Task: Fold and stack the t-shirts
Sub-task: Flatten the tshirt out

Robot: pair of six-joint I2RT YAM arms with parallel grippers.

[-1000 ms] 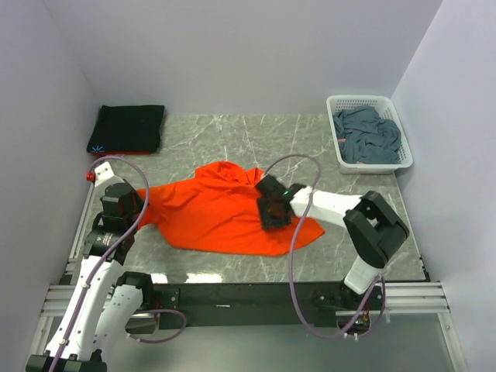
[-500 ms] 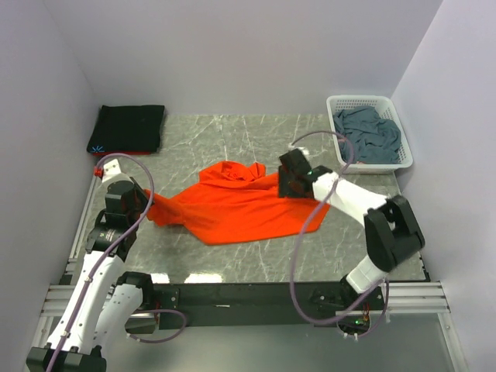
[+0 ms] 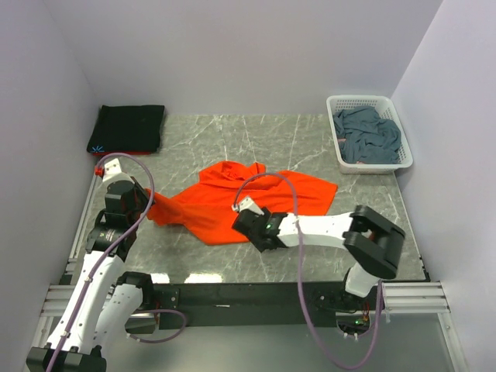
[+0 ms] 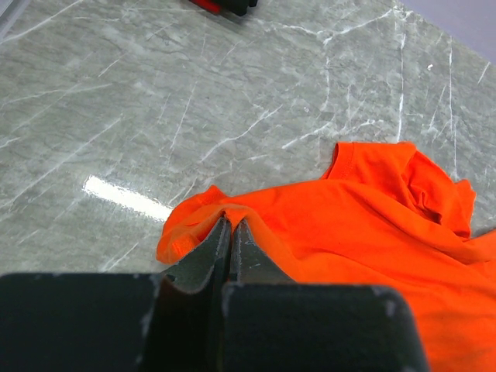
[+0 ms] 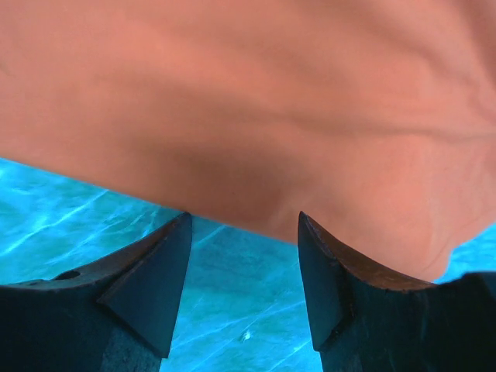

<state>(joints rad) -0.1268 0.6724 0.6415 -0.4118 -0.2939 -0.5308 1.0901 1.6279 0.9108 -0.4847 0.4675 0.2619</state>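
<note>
Left gripper (image 4: 230,232): fingers (image 4: 203,262) pressed together, pinching a raised fold at the left edge of the orange t-shirt (image 3: 240,198); fold stands up between the tips, cloth on either side hangs above the marble table (image 3: 310,143).
Right gripper (image 5: 244,225): fingers (image 5: 147,287) spread well apart, nothing between them; the shirt's near hem lies just past the tips, contact cannot be told; in the top view this gripper (image 3: 248,222) sits at the shirt's near edge.
Orange t-shirt: mid-table, rumpled; long axis runs left to right, the right end a little farther back; collar faces the far side.
Black t-shirt (image 3: 128,128): folded, far-left corner.
Blue-grey t-shirt (image 3: 368,136): heaped in the white basket (image 3: 364,101), far right.
</note>
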